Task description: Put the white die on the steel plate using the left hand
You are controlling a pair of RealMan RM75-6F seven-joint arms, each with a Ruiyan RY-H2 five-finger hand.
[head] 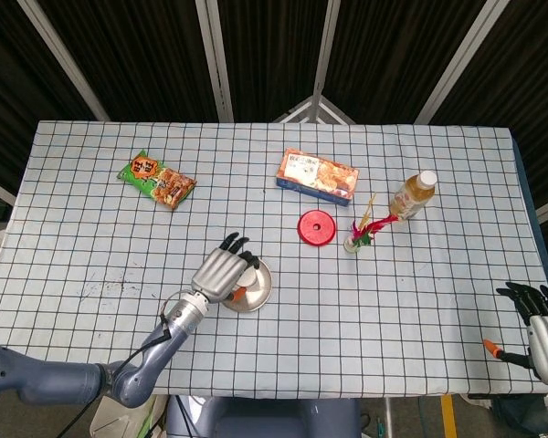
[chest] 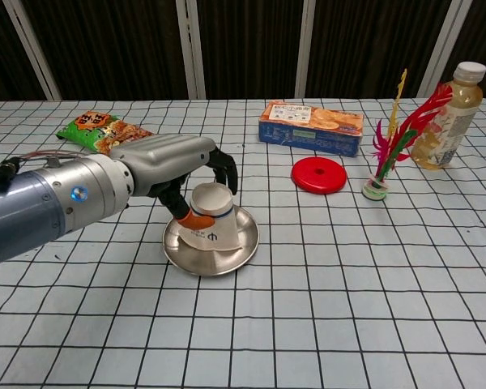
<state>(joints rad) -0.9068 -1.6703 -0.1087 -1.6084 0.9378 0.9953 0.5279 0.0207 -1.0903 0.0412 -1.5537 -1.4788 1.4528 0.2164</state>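
Lab: checked table (head: pixel 438 301), dark curtained backdrop (chest: pixel 243 49)

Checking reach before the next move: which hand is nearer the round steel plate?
Left. The left hand is over the round steel plate, gripping a white paper cup; the right hand sits at the table's far right edge.

A table (head: pixel 438 301) draped in a white cloth with a black grid stood before dark corrugated walls (chest: pixel 243 49) crossed by pale metal struts (head: pixel 215 59), which ran upward from 12 o'clock.
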